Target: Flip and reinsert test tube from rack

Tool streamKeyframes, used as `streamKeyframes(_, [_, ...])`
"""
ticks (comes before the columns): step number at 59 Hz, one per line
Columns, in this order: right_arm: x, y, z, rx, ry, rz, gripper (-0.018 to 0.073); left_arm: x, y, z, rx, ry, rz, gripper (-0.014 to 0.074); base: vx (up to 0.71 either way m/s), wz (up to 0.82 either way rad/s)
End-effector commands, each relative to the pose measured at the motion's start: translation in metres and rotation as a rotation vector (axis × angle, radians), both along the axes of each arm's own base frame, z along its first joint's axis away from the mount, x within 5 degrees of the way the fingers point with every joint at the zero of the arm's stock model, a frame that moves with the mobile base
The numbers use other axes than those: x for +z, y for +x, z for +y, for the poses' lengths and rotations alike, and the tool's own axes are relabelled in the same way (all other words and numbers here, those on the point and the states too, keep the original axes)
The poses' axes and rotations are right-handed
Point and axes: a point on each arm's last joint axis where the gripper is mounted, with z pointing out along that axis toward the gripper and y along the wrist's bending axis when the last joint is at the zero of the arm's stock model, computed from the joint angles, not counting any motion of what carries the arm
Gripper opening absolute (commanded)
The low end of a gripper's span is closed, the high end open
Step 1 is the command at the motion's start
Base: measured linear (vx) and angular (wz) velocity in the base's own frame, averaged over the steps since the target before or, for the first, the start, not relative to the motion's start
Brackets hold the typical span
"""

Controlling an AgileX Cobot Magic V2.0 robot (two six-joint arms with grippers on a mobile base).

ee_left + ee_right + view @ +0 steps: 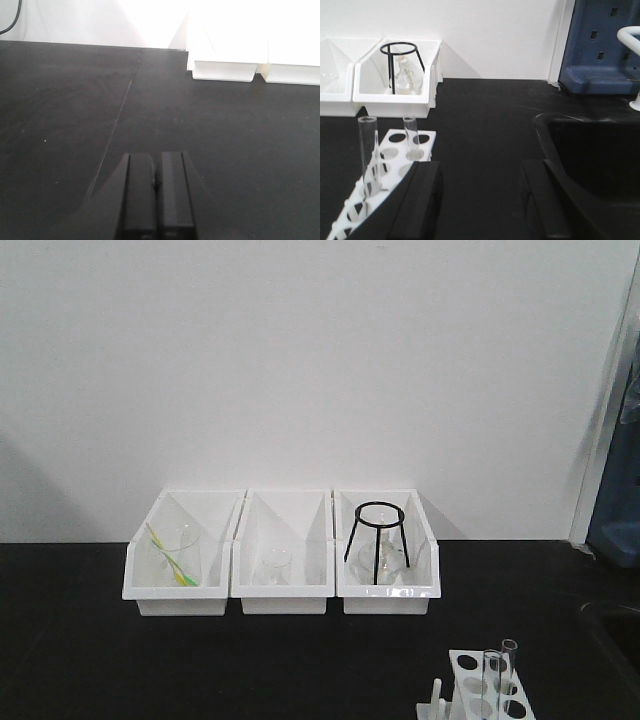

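The white rack [468,664] stands at the table's front right, with short pegs [437,693] on its left side. Two clear glass test tubes stand upright in its holes, one nearer [490,676] and one behind [509,660]. In the right wrist view the rack [395,150] lies just left of my right gripper [480,170], which is open with bare table between its fingers. There the tall tube [367,150] is close to the left finger and the other tube [410,134] stands further off. My left gripper [156,157] is shut on nothing, low over the black table.
Three white bins [283,590] line the back wall. They hold a beaker with coloured sticks [175,558], a small beaker [273,566], and a black tripod [378,538] over a flask. A black sink [590,150] opens right of the right gripper, with a blue panel [600,45] behind it.
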Motion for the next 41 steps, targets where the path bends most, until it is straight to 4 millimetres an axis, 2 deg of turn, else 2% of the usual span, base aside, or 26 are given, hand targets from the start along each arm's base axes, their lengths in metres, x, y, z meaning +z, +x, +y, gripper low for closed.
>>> streamKeyframes(1, [0.016,0.008,0.001,0.005,0.028,-0.143,0.0449,0.009,0.001,-0.001,-0.011,0.005,-0.099,-0.0006,0.0,0.0])
streamKeyframes(10, [0.003,0.018,0.003,0.026,0.029,-0.117,0.0458,0.009,0.001,-0.001,-0.011,0.005,-0.099,-0.0006,0.0,0.0])
streamKeyframes(27, [-0.011,0.042,0.04,0.269,0.003,-0.108,0.0484,0.009,0.001,-0.001,-0.011,0.005,-0.099,-0.0006,0.0,0.0])
streamKeyframes(41, [-0.032,0.07,0.057,0.33,0.026,-0.109,0.0484,0.009,0.001,-0.001,-0.011,0.005,-0.099,-0.0006,0.0,0.0])
